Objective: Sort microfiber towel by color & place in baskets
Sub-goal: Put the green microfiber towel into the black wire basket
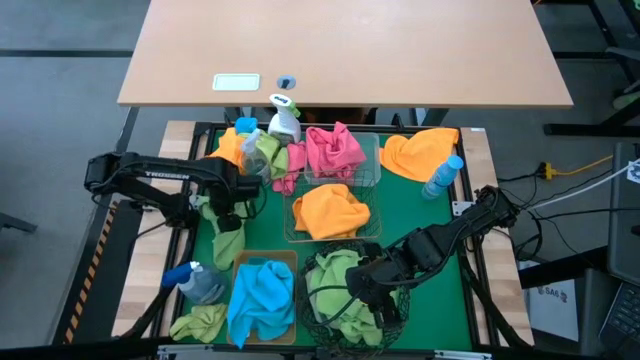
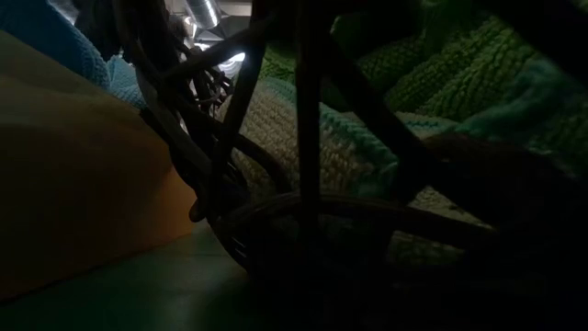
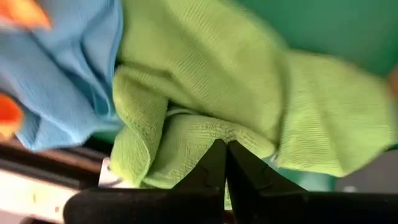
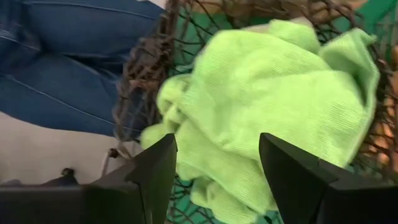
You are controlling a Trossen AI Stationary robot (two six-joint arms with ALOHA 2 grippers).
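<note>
My left gripper [image 1: 228, 214] is at the mat's left, pointing down and shut on a green towel [image 1: 228, 242]. My right gripper [image 4: 217, 169] stands open above the round black mesh basket [image 1: 318, 318], which holds green towels [image 4: 267, 93]. A tan bin [image 1: 240, 262] at the near edge holds a blue towel [image 1: 262, 295]. One clear wire basket [image 1: 372, 170] holds a pink towel [image 1: 335, 150]. Another holds an orange towel [image 1: 330, 212]. Mixed towels [image 1: 255, 150] are heaped at the far left. My left gripper pinches a bunched fold of the green towel [image 3: 205, 134] between its two fingertips, coming from above. Several layers are gathered there. The rest of the cloth [image 3: 323, 124] spreads slack away from the fingers; I cannot tell whether it is clear of the mat.
Spray bottles stand at the far edge [image 1: 284, 120] and the near left [image 1: 200, 282], a capped bottle at the right [image 1: 442, 176]. A loose orange towel [image 1: 420, 152] lies at the far right, a green one [image 1: 200, 322] at the near left corner. A person's jeans [image 4: 74, 56] show beyond the basket.
</note>
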